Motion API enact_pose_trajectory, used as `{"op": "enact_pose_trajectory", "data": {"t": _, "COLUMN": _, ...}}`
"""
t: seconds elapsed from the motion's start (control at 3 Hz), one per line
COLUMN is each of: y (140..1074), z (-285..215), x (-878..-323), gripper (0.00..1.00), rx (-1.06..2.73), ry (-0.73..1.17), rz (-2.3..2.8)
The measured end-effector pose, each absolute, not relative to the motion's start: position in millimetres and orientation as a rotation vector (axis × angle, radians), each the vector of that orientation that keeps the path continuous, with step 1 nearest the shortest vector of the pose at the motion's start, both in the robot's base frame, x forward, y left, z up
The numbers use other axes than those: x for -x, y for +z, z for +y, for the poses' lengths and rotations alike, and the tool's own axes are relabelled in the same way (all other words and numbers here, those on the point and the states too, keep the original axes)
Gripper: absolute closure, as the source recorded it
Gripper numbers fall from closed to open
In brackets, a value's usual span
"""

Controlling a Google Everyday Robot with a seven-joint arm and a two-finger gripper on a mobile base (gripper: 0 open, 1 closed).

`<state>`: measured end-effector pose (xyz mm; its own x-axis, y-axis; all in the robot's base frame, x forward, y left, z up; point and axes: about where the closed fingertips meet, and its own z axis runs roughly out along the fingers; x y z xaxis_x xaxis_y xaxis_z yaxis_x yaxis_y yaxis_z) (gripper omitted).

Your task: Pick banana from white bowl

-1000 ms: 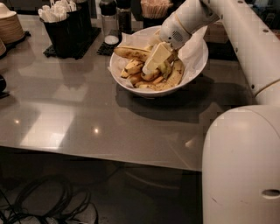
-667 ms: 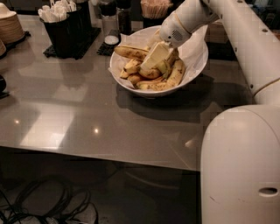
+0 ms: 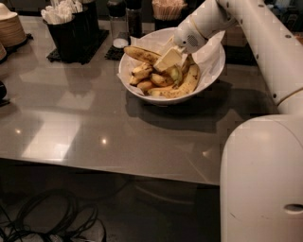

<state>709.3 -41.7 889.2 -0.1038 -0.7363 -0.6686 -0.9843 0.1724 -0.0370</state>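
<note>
The white bowl (image 3: 210, 71) with a crumpled paper liner stands at the back middle of the grey table. It holds several bananas. The longest curved banana (image 3: 185, 85), yellow with brown speckles, lies along the bowl's front right side. A shorter banana (image 3: 142, 54) rests on the back left rim. My gripper (image 3: 168, 59) reaches down from the upper right into the middle of the bowl, just above and left of the long banana, over the short stubby ones.
Stacked tan discs (image 3: 9, 29) sit at the far left. A black holder with white items (image 3: 66, 28), shaker bottles (image 3: 118, 21) and a stirrer cup (image 3: 168, 9) line the back edge. My white body (image 3: 260, 179) fills the front right. Cables (image 3: 47, 217) lie on the floor.
The gripper has closed inside the bowl. The bowl has not moved.
</note>
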Motion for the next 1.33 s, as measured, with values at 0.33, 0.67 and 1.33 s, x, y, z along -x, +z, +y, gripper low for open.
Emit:
{"op": "enact_pose_trajectory", "data": {"t": 0.33, "y": 889.2, "z": -41.8, "x": -709.3, "gripper": 1.0, "rx": 1.619, "ry": 0.581, "rz": 1.899}}
{"op": "enact_pose_trajectory", "data": {"t": 0.67, "y": 906.1, "z": -55.2, "x": -692.4, "gripper": 1.0, "rx": 1.677, "ry": 0.513, "rz": 1.908}}
{"op": "enact_pose_trajectory", "data": {"t": 1.33, "y": 962.9, "z": -90.1, "x": -613.4, "gripper": 1.0, "rx": 1.606, "ry": 0.571, "rz": 1.712}}
